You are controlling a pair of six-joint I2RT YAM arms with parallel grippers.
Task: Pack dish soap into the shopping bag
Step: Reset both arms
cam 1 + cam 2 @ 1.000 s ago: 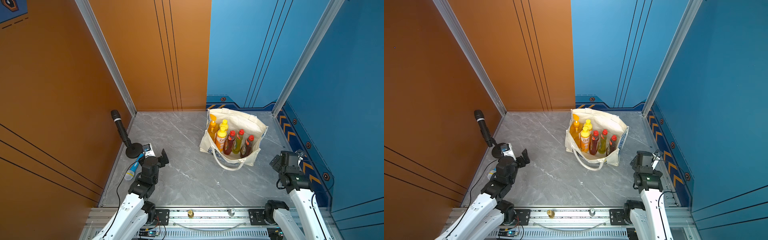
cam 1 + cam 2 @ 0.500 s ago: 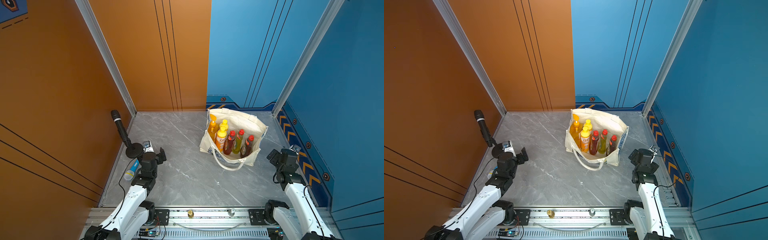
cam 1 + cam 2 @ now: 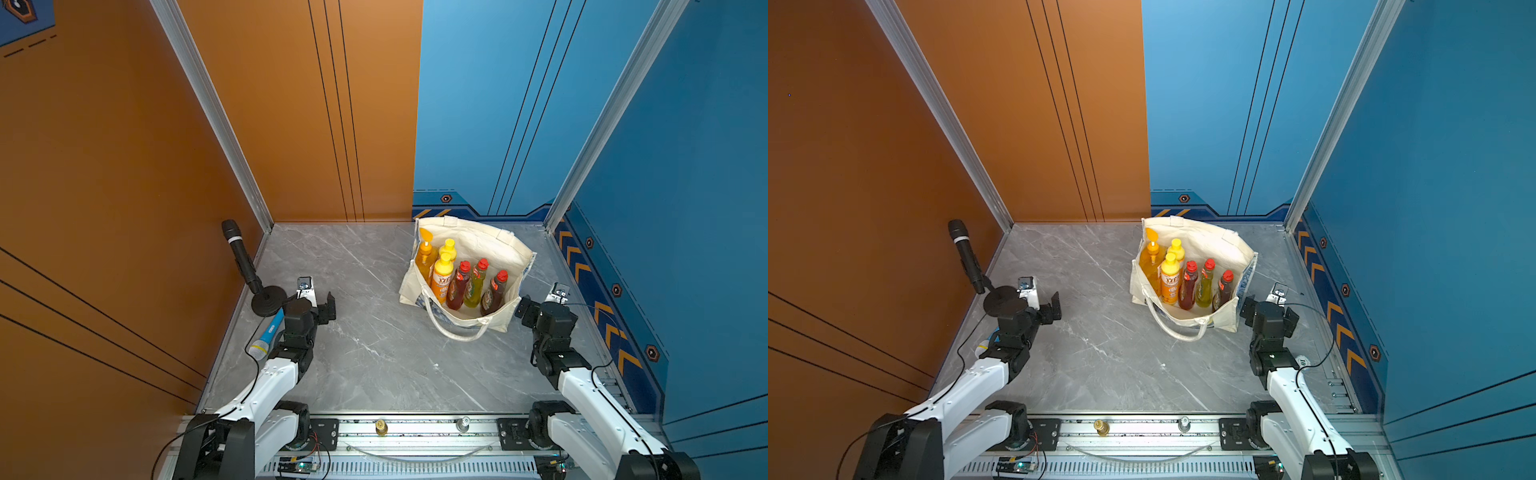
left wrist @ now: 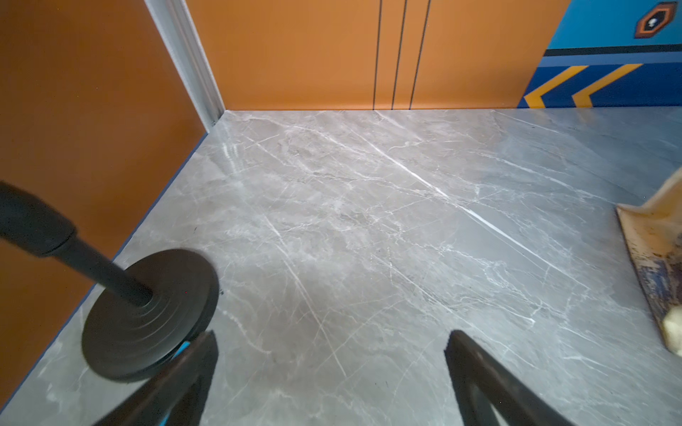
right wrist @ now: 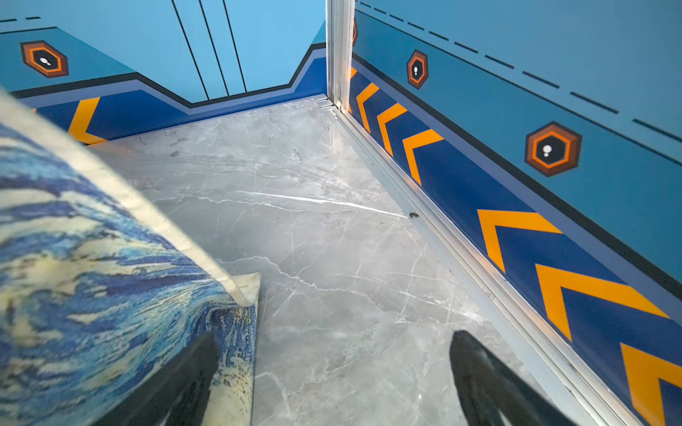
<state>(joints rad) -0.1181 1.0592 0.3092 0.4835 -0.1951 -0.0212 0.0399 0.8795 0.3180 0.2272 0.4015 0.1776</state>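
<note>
Fingers (image 4: pixel 177 380) of the left gripper (image 4: pixel 331 335) stand spread wide with nothing between them. The right gripper (image 5: pixel 334 335) is likewise released and empty.

All the dish soap stands upright inside the cream-white fabric shopping tote (image 3: pixel 486 249), right of centre in both top views. It holds the big orange plastic pump bottle (image 3: pixel 424 259), two orange yellow-capped bottles (image 3: pixel 442 278), two dark red bottles (image 3: pixel 458 286) and the yellow-green red-capped bottle (image 3: pixel 475 284). No bottle shows on the grey marble-look tabletop (image 3: pixel 374 332), so the packing looks finished.

The main risk is on the right. That gripper sits just beside the tote's near right corner, and in the right wrist view one finger overlaps the blue-and-yellow print. Whether it touches cannot be told. A sideways swing toward the soft fabric could drag or fold the wall and topple the bottles. The cream loop handle (image 3: pixel 457 332) lying on the tabletop could also catch on a finger.

At lower left of the frame, the left gripper is close to the black microphone on its round stand (image 3: pixel 245 262) and to the blue-handled microphone (image 3: pixel 266 336) lying flat. A careless turn there could knock the stand over.
</note>
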